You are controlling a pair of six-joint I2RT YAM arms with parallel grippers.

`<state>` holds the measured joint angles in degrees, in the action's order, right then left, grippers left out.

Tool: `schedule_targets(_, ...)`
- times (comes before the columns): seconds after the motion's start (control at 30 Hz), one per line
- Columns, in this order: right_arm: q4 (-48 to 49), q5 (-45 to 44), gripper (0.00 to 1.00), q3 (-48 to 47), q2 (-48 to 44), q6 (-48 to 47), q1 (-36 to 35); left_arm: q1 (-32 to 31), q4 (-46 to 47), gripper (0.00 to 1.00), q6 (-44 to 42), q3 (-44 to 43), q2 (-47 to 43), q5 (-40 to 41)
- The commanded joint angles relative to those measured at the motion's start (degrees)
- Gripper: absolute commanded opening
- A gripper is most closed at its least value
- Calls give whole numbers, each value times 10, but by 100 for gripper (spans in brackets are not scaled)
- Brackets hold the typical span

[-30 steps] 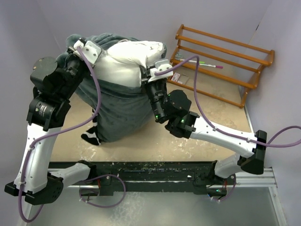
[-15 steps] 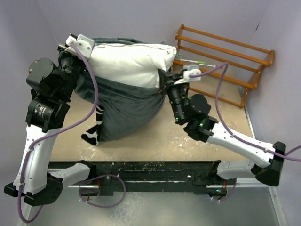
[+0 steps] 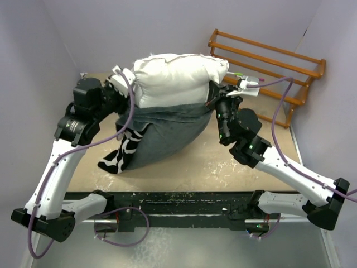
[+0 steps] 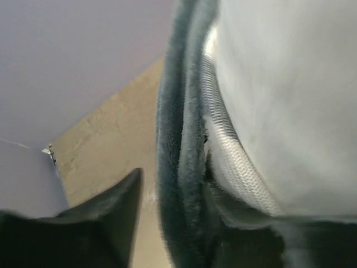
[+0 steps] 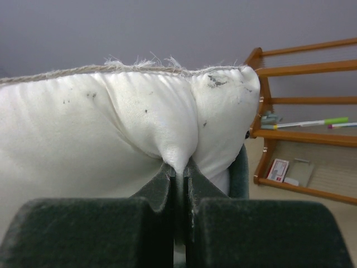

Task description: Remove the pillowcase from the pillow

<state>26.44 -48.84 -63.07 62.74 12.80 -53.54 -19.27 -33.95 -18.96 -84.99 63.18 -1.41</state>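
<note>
Right gripper (image 5: 179, 167) is pinched tight on a fold of the pillow (image 3: 178, 78), which is held up above the table (image 3: 223, 162), its long axis running straight across between the two arms. The pillowcase (image 3: 167, 128) sags beneath, only the pillow's underside tucked inside. Left gripper (image 3: 125, 89) sits at the left end where the pillowcase opens; gripping or not, can't tell. Both arms reach forward, wrists raised.

Bare bench (image 3: 223, 162) in front of pillow (image 3: 178, 78): open, a hand can pass. Right of pillow: rack (image 3: 268, 67) near, gap narrow. Behind and left of pillow: walls (image 3: 39, 50) bound the bench. Below pillow: pillowcase (image 3: 167, 134) hangs, covering bench.
</note>
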Motion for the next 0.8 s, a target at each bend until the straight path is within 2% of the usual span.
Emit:
schedule_targets(0.0,-12,-42,0,-92,32,-33,28,35,-45,61,-12,77,-34,-139)
schedule_targets(0.07,-13,-37,0,-141,60,-53,34,37,-62,74,-48,104,-59,-181)
schedule_targets(0.1,-13,-35,0,-167,76,-63,34,37,-65,78,-68,120,-72,-189)
schedule_targets(0.2,-4,-29,0,-232,118,-92,35,38,-67,81,-141,170,-112,-179)
schedule_targets(0.3,1,-17,0,-287,155,-117,35,38,-54,87,-155,175,-135,-154)
schedule_targets(0.43,8,-22,0,-346,205,-155,35,39,-20,100,-69,39,-110,-129)
schedule_targets(0.53,15,-29,0,-388,231,-189,35,39,-13,99,23,-123,-54,-79)
schedule_targets(0.67,26,-34,0,-432,250,-219,35,39,-14,99,70,-262,-8,-12)
schedule_targets(0.73,25,-35,0,-442,257,-224,35,39,-29,99,74,-295,3,-28)
schedule_targets(0.77,24,-35,0,-445,259,-224,35,39,-43,99,71,-302,6,-63)
